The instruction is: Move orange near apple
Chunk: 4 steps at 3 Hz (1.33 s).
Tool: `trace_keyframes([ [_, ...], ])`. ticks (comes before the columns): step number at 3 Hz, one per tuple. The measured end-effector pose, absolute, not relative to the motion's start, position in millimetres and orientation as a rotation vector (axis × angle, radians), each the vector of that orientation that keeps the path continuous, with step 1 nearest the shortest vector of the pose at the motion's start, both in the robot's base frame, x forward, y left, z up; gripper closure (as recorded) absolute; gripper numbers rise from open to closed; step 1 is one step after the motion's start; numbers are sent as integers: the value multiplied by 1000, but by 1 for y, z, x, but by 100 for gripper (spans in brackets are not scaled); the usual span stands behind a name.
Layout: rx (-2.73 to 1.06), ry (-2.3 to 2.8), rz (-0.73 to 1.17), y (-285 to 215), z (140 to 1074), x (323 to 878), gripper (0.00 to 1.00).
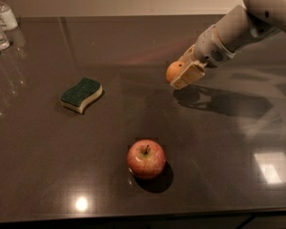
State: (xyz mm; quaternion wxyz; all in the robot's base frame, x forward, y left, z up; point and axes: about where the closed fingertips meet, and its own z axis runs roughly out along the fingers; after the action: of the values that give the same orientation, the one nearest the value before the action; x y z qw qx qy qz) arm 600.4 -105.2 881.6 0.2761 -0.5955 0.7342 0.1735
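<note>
The orange (173, 71) is a small round orange fruit held between the fingers of my gripper (181, 72), lifted slightly above the dark table; its shadow lies on the table to the right. The gripper comes in from the upper right on a pale arm and is shut on the orange. The red apple (146, 158), with yellowish speckles and a short dark stem, stands on the table near the front, well below and a little left of the orange.
A green and cream sponge (81, 94) lies on the table at the left. Clear water bottles (0, 22) stand at the far left back corner. The table's front edge (143, 214) runs along the bottom.
</note>
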Motion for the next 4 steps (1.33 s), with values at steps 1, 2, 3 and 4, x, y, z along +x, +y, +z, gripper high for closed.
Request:
trace_keyframes([
  [1, -1655, 1929, 520, -105, 894, 569, 100],
  [2, -1717, 1910, 605, -103, 893, 532, 100],
  [3, -1779, 1883, 677, -98, 886, 497, 100],
  [4, -1840, 1830, 708, -93, 879, 468, 100],
])
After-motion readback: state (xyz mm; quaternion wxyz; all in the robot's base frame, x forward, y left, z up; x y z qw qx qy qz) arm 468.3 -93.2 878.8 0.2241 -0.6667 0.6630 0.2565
